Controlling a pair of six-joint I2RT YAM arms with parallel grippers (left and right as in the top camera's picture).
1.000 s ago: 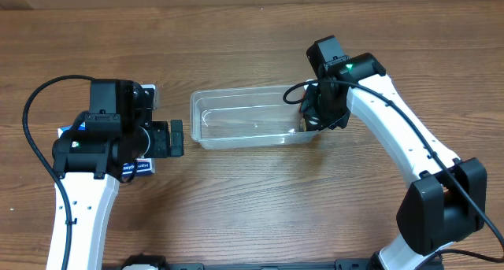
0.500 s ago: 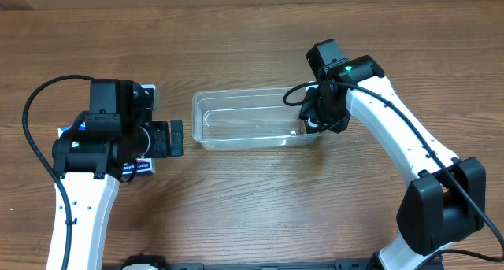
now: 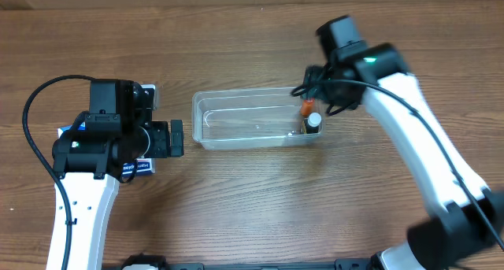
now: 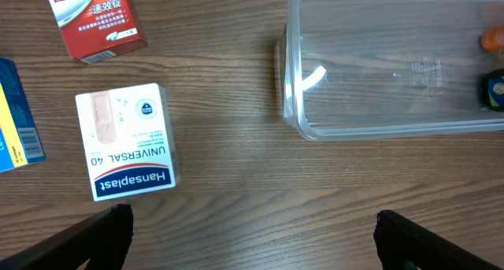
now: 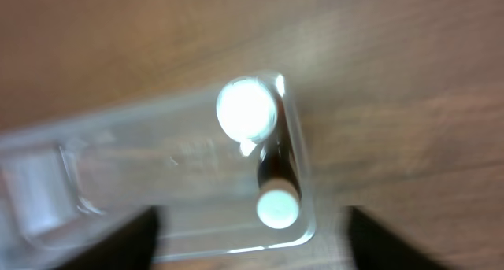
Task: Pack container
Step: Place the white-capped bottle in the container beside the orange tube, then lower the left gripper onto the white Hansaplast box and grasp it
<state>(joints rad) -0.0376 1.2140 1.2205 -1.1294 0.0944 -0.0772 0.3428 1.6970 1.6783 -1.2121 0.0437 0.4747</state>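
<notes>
The clear container (image 3: 236, 122) lies at the middle of the table. At its right end stand a small white-capped bottle (image 3: 313, 122) and a white-capped orange bottle (image 3: 305, 109). In the right wrist view, blurred, two white caps (image 5: 246, 109) (image 5: 277, 208) show in the container's corner (image 5: 303, 183). My right gripper (image 3: 321, 93) hangs open above that end, holding nothing, its fingers (image 5: 118, 238) wide apart. My left gripper (image 3: 177, 138) stands open just left of the container (image 4: 378, 73), with only bare wood between its fingers (image 4: 102, 231).
Left of the container lie a white Hansaplast box (image 4: 126, 152), a red box (image 4: 94, 22) and a blue box (image 4: 12, 116). In the overhead view the left arm partly covers these boxes (image 3: 144, 168).
My right gripper has opened and pulled up and back from the container's right end, uncovering the small bottle that stands there. The left arm has not moved.
</notes>
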